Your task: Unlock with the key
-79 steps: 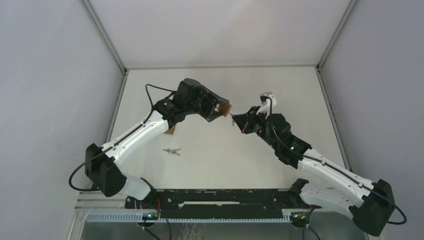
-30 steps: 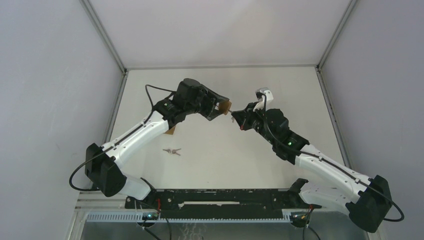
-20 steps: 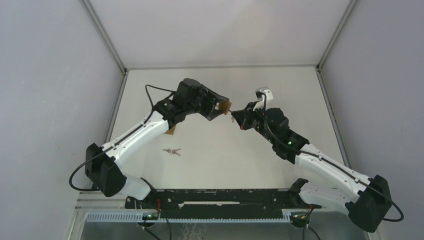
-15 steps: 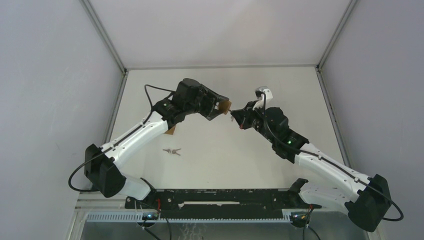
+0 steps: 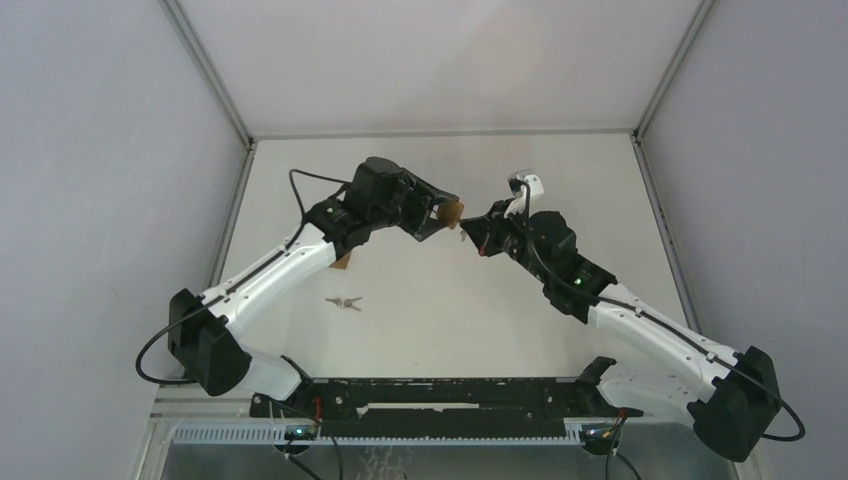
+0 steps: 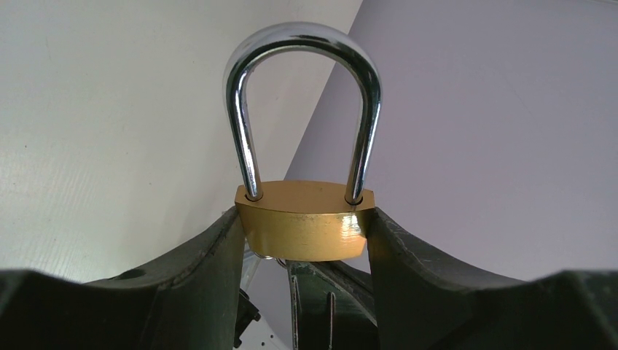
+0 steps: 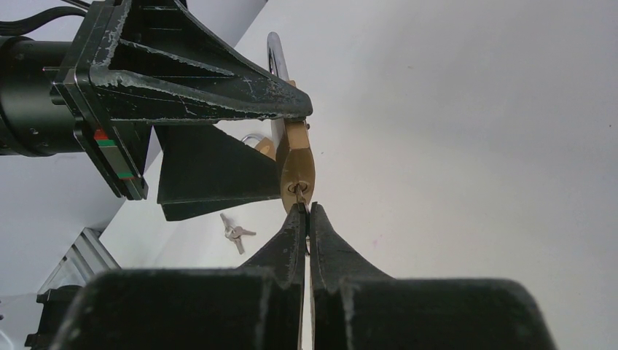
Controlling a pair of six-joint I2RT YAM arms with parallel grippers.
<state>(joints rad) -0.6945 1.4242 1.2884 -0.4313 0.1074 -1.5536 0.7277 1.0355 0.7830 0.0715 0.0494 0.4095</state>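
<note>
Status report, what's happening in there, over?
Left gripper shut on padlock, shackle closed. Right gripper shut on key, tip at keyhole. Nothing in the way.

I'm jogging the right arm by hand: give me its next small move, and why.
Probably ease the right gripper straight forward to seat the key deeper, before any turn. The key meets the keyhole in the underside of the brass padlock, but how deep it sits is unclear. The left gripper clamps the body, and the shackle sits in both holes, so it looks locked.
</note>
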